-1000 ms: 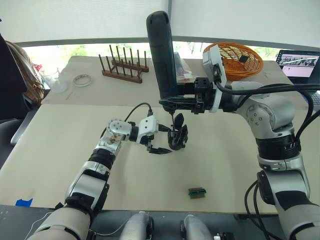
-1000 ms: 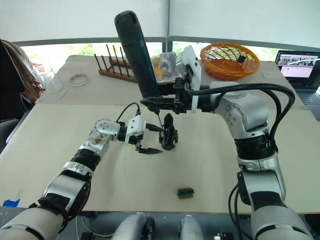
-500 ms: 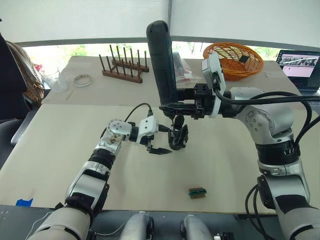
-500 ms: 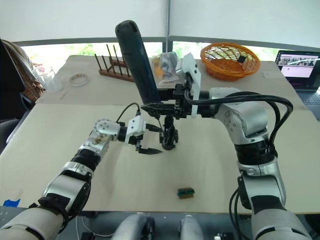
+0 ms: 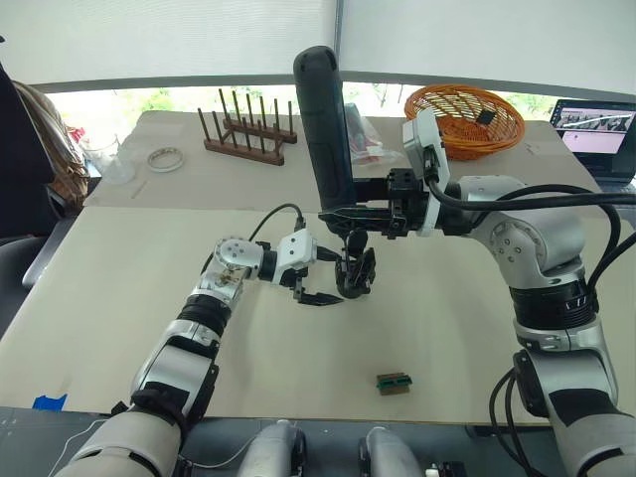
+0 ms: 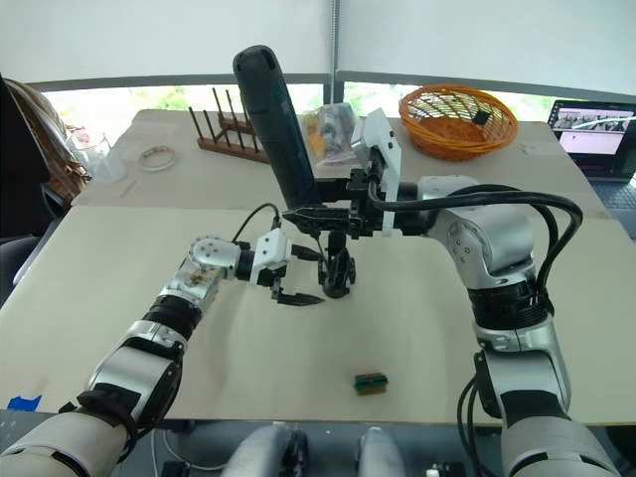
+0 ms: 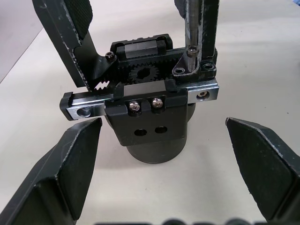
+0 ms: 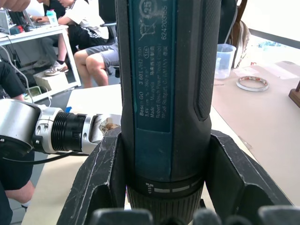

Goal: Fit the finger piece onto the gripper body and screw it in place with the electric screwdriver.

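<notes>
The right gripper [image 5: 350, 204] clamped the electric screwdriver [image 5: 325, 114] upright, its bit on the gripper body [image 5: 354, 274], beside which the left gripper [image 5: 316, 277] gaped wide, presumably to steady it

**Bright daylight from behind**

Daylight pours in through the window strip [image 5: 149, 99] at the far side, washed out to near white. The table [image 5: 477, 328] is evenly lit, with soft, faint shadows. In the right wrist view the screwdriver [image 8: 164, 93] looms close, slightly soft.
</notes>
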You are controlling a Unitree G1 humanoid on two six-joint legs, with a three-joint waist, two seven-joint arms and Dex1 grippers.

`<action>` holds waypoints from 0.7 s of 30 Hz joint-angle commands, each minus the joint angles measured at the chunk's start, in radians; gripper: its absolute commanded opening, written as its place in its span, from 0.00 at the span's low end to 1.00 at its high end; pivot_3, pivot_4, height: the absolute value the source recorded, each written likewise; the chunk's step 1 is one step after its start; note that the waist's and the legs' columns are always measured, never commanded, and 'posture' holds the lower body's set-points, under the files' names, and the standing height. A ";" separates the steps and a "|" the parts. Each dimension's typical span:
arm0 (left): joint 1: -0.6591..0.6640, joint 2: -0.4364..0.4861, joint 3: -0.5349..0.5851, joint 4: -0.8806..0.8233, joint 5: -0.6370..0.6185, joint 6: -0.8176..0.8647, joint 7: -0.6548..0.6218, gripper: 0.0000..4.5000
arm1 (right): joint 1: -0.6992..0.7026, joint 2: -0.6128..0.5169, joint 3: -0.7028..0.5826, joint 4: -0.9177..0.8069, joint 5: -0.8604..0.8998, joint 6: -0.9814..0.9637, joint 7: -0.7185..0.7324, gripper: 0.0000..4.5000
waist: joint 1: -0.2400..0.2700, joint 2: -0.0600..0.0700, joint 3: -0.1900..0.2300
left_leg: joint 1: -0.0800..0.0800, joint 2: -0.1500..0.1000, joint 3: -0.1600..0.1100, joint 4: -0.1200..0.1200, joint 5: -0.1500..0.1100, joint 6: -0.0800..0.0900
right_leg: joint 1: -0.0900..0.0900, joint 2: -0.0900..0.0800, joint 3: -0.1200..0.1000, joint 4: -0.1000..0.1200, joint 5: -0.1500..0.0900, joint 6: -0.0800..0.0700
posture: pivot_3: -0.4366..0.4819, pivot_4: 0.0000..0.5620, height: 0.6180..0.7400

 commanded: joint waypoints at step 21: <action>-0.018 -0.007 0.007 -0.011 -0.003 -0.010 -0.006 1.00 | -0.039 0.011 -0.063 -0.013 0.000 -0.034 -0.008 0.43 | 0.000 0.000 0.000 | 0.000 0.000 0.000 0.000 0.000 0.000 | 0.000 0.000 0.000 0.000 0.000 0.000 | 0.48 0.27 1.00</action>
